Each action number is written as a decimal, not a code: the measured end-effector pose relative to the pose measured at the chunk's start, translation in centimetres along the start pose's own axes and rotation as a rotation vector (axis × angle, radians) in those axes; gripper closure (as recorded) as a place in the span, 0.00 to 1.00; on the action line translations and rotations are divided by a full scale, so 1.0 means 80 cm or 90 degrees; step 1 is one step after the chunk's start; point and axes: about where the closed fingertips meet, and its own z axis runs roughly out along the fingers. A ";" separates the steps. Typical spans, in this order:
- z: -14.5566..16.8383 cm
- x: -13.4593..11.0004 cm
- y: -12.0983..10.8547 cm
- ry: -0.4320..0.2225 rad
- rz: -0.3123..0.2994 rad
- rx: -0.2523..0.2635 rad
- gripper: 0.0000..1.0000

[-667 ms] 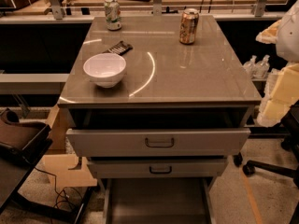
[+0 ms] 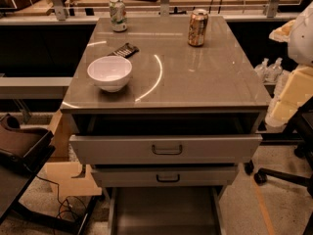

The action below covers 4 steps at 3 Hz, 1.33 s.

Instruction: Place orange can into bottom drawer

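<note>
Now, the orange can [image 2: 198, 27] stands upright on the cabinet top [image 2: 210, 82], far back and right of centre, silver lid up, with bare surface all round it. Over at the right edge is the pale arm [image 2: 302, 38], and the gripper [image 2: 289, 98] hangs low on it, just off the top's right edge and beside the cabinet, not over it. Wide or narrow? I cannot tell from this angle; it looks to be carrying nothing.

So here's the line that matters: from the gripper, the can lies away to the far left, and lower, down on the top. Its long axis is vertical, so I'd expect a side-on approach from the right, closing round the can's body. That side is open. The green can [image 2: 117, 13] sits at the far left corner, well apart, and the bowl [image 2: 109, 72] and the dark flat thing [image 2: 123, 49] behind it are over on the left half, out of the way.

And the goal? The bottom drawer [image 2: 166, 213] is pulled out at the near edge, plain grey floor showing, directly below the two upper drawers [image 2: 166, 150]. The topmost one juts forward too, and I'd call that the hazard on the way down: the can must come clear of its front before dropping low.
</note>
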 end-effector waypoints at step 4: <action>0.068 -0.009 -0.269 -0.324 0.122 0.289 0.00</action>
